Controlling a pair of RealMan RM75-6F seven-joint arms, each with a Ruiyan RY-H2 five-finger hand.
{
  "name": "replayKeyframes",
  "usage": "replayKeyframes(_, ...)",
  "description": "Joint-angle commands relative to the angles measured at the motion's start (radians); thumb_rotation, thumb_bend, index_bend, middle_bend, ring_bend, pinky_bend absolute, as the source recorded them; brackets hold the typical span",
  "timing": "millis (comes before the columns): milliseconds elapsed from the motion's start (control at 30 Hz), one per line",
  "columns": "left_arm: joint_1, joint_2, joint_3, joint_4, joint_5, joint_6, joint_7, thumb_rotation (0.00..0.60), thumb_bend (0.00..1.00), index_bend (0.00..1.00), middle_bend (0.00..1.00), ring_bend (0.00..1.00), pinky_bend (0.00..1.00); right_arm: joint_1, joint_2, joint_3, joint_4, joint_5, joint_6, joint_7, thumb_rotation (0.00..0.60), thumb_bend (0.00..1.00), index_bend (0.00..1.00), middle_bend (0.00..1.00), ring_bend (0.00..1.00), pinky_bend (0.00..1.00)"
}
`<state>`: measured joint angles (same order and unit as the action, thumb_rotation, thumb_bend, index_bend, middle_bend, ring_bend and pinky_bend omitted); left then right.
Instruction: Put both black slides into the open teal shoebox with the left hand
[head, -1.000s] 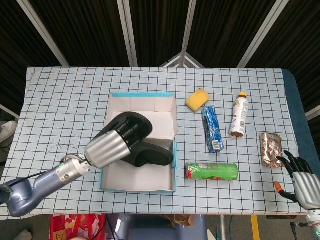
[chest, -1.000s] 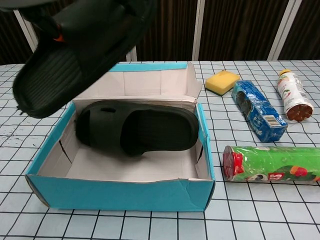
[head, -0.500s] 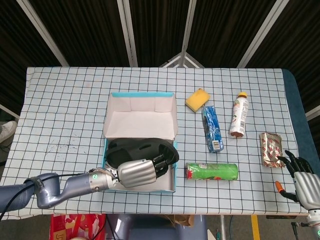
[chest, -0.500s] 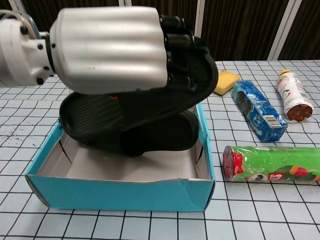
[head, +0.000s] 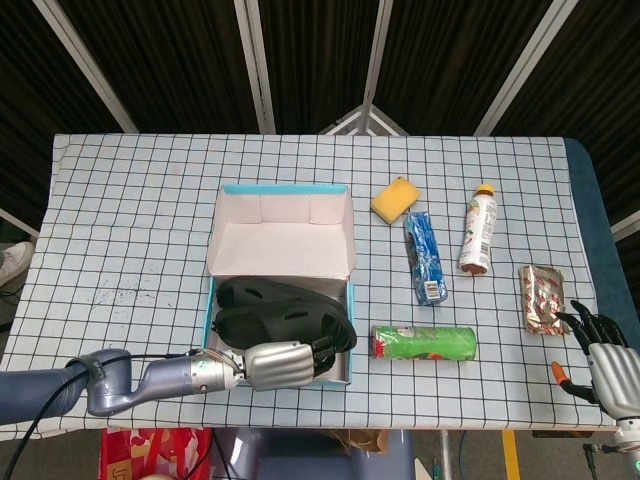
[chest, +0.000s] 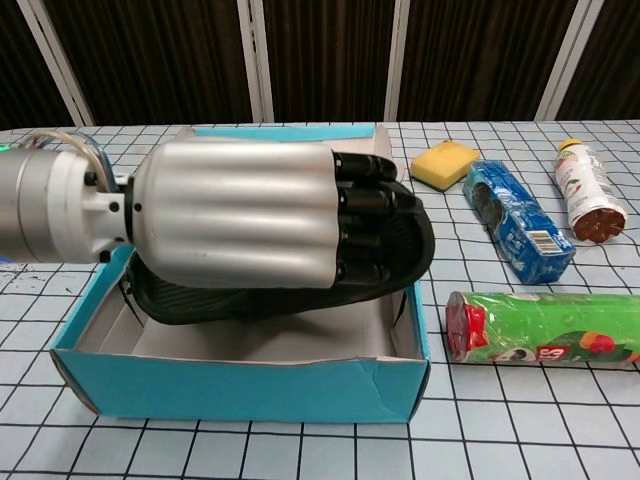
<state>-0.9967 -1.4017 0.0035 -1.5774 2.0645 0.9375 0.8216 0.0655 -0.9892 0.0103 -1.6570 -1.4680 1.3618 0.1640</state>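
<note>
Blocking slides (chest: 415, 245): left hand (chest: 235, 225).

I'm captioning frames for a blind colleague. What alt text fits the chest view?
A silver robot hand grips a black slide just above an open teal shoebox. To the right lie a sponge, blue packet, bottle and green can.

A checked cloth (head: 140, 215) covers the table, and on it a yellow sponge (head: 395, 199) sits just behind a blue packet (head: 425, 257) that lies long-ways. A bottle with an orange cap (head: 479, 229) lies well to the right of the packet, and a green can (head: 423, 343) with a red end lies on its side in front of them. Near the right edge lies a shiny packet (head: 541, 298) with red dots, maybe pills, though it is too small to tell.
</note>
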Motion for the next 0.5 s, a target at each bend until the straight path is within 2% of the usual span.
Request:
replayKeyframes(33,-0.004,-0.017,0.015,0.014,0.014,-0.005,-0.013,0.6,0.45,0.52,0.56,0.12,0.19,0.0,0.0,0.001,0.0,0.003,-0.002,0.002,0.6,0.39,0.17,0.05,0.13,0.07)
replayKeyframes(333,0.008,-0.052,0.08,0.042,0.013,-0.039,-0.08,0.6,0.45,0.51,0.56,0.13,0.21,-0.002,0.001,0.002,-0.001,0.008,-0.002,0.002,0.6,0.39,0.17,0.05,0.13,0.07)
replayKeyframes(500,0.01,-0.085,0.094,0.085,-0.007,-0.065,-0.119,0.6,0.45,0.5,0.56,0.13,0.21,-0.001,0.0,0.002,-0.002,0.009,-0.004,-0.004,0.6,0.39,0.17,0.05,0.13,0.07)
